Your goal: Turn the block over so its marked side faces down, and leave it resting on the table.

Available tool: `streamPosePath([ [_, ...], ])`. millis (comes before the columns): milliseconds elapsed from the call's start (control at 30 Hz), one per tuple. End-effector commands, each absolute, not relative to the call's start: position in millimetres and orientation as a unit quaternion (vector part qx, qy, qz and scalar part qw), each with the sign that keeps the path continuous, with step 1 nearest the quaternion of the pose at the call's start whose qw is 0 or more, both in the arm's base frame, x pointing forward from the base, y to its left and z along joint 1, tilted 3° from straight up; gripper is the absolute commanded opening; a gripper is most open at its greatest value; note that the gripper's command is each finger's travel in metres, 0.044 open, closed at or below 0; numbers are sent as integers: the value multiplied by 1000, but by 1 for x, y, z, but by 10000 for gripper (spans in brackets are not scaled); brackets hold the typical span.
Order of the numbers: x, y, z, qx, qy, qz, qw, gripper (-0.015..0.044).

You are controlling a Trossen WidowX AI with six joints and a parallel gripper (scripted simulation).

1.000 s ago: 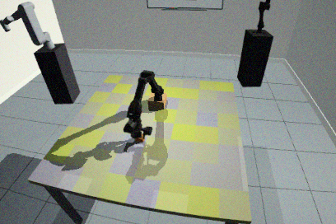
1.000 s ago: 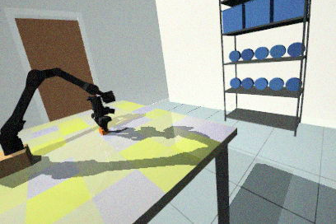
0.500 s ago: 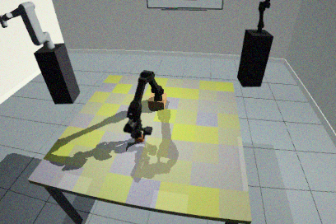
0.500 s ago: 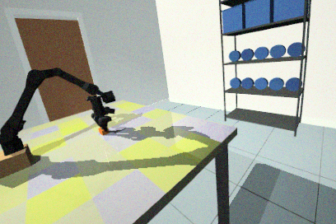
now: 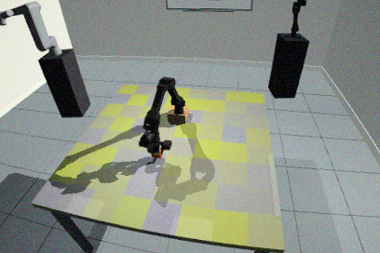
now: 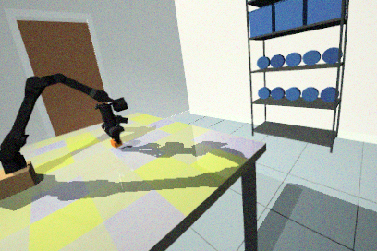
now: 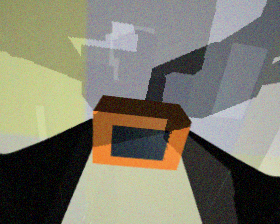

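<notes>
The block is orange, with a dark blue-grey rectangle on one face. In the wrist view that marked face is turned toward the camera, and two darker brown sides show along its far edge and right end. My gripper is shut on the block, with one black finger at its left end and one at its right end. The block is at or very close to the table; the views do not show whether it touches.
The arm's wooden base block stands farther back on the patchwork table. Dark arm shadows lie across the tabletop. Two pedestals with other arms, and a shelf rack, stand off the table.
</notes>
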State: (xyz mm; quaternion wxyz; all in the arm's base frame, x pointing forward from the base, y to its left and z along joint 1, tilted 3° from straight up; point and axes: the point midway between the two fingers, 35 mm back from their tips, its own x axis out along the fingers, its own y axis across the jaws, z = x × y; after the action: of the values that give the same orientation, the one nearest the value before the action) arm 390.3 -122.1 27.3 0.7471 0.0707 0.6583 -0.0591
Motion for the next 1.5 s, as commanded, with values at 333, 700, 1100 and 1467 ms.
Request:
streamPosePath([
  [333,391,-122,21,68,585,-64,806,0],
  [700,388,-121,20,62,519,-69,850,0],
  [1100,381,-119,23,54,453,-72,887,0],
  [1467,391,-123,3,54,400,-82,911,0],
])
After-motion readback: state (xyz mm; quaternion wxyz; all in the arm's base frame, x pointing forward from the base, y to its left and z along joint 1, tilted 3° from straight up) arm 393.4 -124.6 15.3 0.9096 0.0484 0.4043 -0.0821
